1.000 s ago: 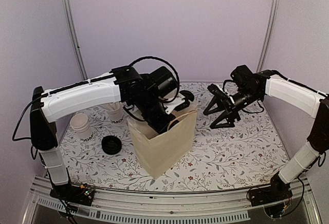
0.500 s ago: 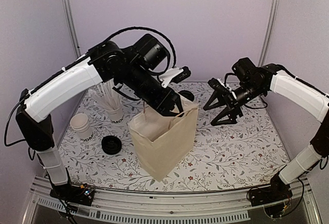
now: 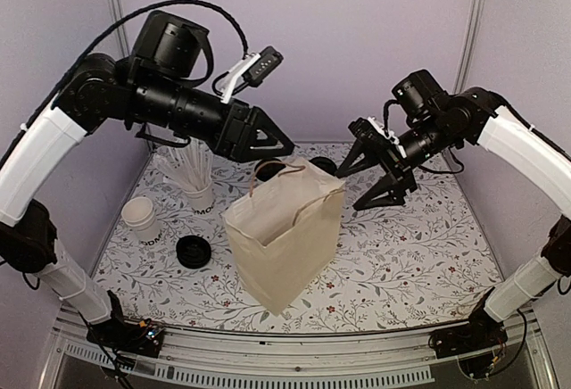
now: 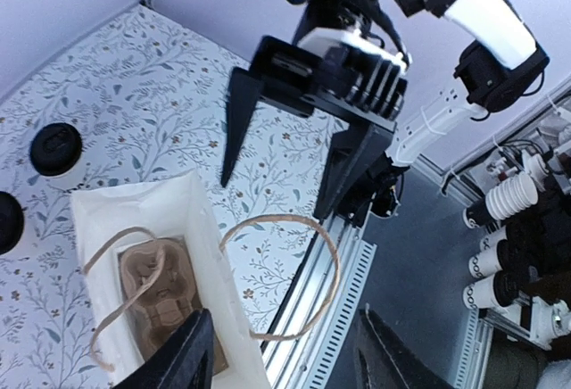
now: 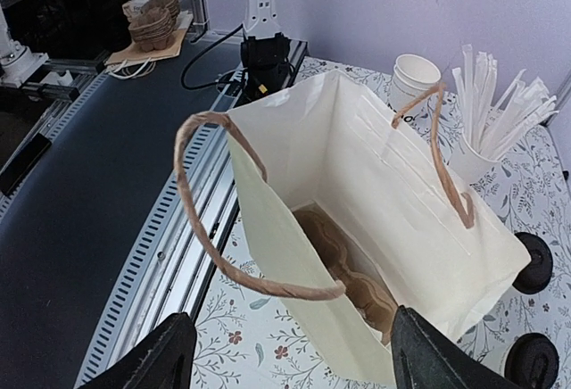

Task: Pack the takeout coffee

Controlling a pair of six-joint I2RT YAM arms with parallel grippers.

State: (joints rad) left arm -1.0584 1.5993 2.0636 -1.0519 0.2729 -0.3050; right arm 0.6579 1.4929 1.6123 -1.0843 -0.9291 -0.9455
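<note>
**Top external.** The paper bag [image 3: 285, 228] stands open in the middle of the tabletop [image 3: 410, 255]. The left gripper [image 3: 272, 144] hangs high over the bag's far left side, jaws spread and empty. The right gripper [image 3: 379, 175] hovers just right of the bag, jaws also spread and empty. The takeout coffee [image 3: 326, 165] stands on the tabletop behind the bag's far right corner, with only its black lid showing. A second lidded cup [image 3: 268, 169] stands behind the far left corner. Neither cup is packed.
Risk: both arms flank one narrow mouth, so two reaches at once could clash.

**Left wrist.** A cardboard carrier [image 4: 165, 295] lies in the bottom of the bag. One handle [image 4: 335, 260] droops outward past the rim, and the other handle [image 4: 116, 246] lies across the mouth. The takeout coffee [image 4: 56, 148] stands upright near the bag, apart from it.
Risk: a cup lowered in could snag the handle across the mouth and drag or tip the bag, since nothing is holding it.

**Right wrist.** The mouth is wide and the carrier [image 5: 343, 260] sits deep inside. The takeout coffee [image 5: 531, 358] shows past the bag's far edge.
Risk: a pinch on the lid alone may pop it off. A cup set down off one of the carrier's wells would likely lean and spill.
</note>
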